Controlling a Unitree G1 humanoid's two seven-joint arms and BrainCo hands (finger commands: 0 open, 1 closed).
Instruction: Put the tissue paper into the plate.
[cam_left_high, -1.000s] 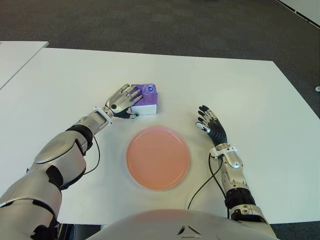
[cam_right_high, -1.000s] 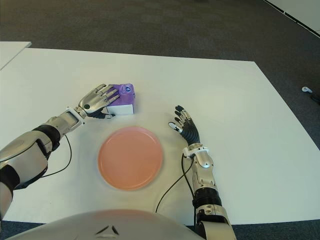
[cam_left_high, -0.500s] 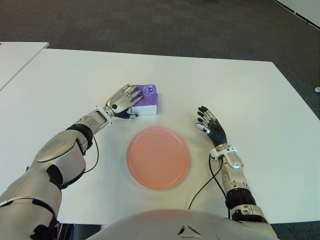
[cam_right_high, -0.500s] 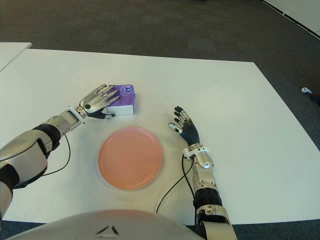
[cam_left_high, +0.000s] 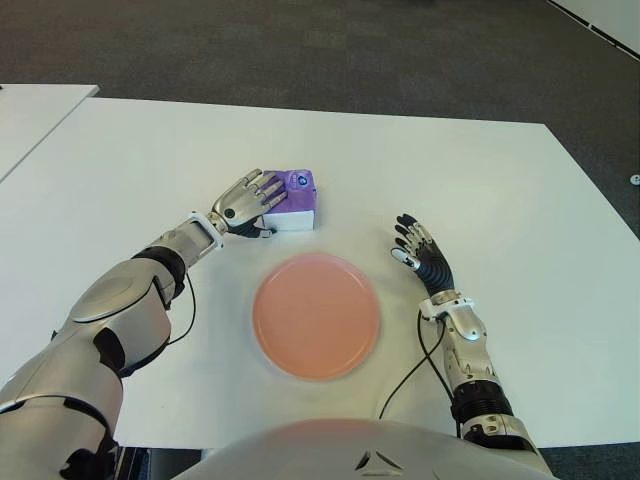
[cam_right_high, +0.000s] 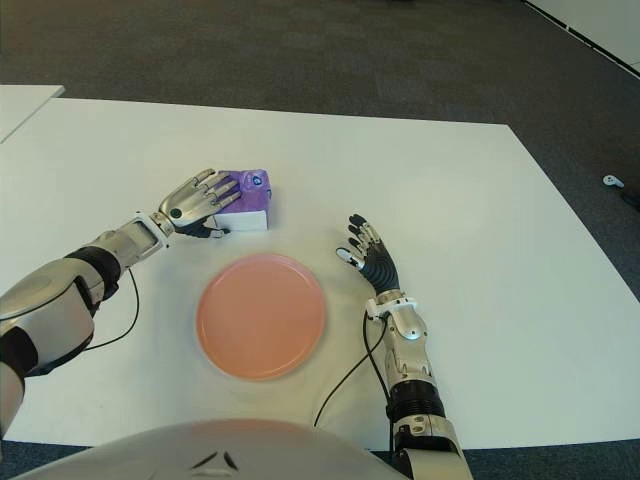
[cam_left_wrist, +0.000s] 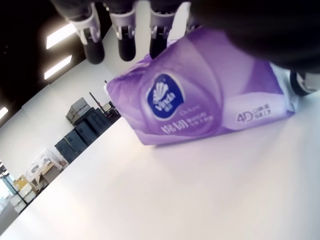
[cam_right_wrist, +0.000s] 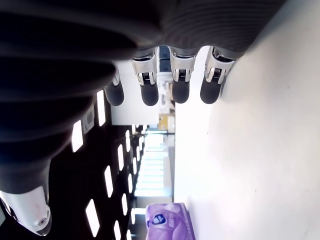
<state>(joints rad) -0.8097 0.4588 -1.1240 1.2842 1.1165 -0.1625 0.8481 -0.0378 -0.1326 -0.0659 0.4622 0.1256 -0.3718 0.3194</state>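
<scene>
- The tissue paper pack (cam_left_high: 293, 195), a single purple and white soft pack, lies flat on the white table (cam_left_high: 500, 180), directly under and ahead of the left hand's fingers. It is outside the plate, on the far side of it from the robot.
- Its long axis runs roughly across the table, left to right as the robot sees it. The purple printed face with the round logo is turned up and away from the robot, and the white side faces the plate.
- The left hand (cam_left_high: 243, 201) is at the left end of the pack. Its fingers (cam_left_high: 265, 186) are stretched out over the purple top and laid against it, and the thumb sits low at the near side of the pack.
- In the left wrist view the pack (cam_left_wrist: 200, 95) sits on the table, with three fingertips (cam_left_wrist: 126, 45) reaching just past its far edge. The hand is draped over the pack with the fingers barely bent; the pack is not lifted, and the grip is not closed on it.
- The right hand (cam_left_high: 422, 258) shows to the right of the plate, well apart from the pack, fingers straight and slightly spread, holding nothing. Its wrist view shows the fingers extended beside the tabletop.
- One plate (cam_left_high: 316, 315), round and salmon pink, lies between the two hands, nearer the robot than the pack, with nothing on it.
- Count: one tissue pack, one plate, two hands.
</scene>
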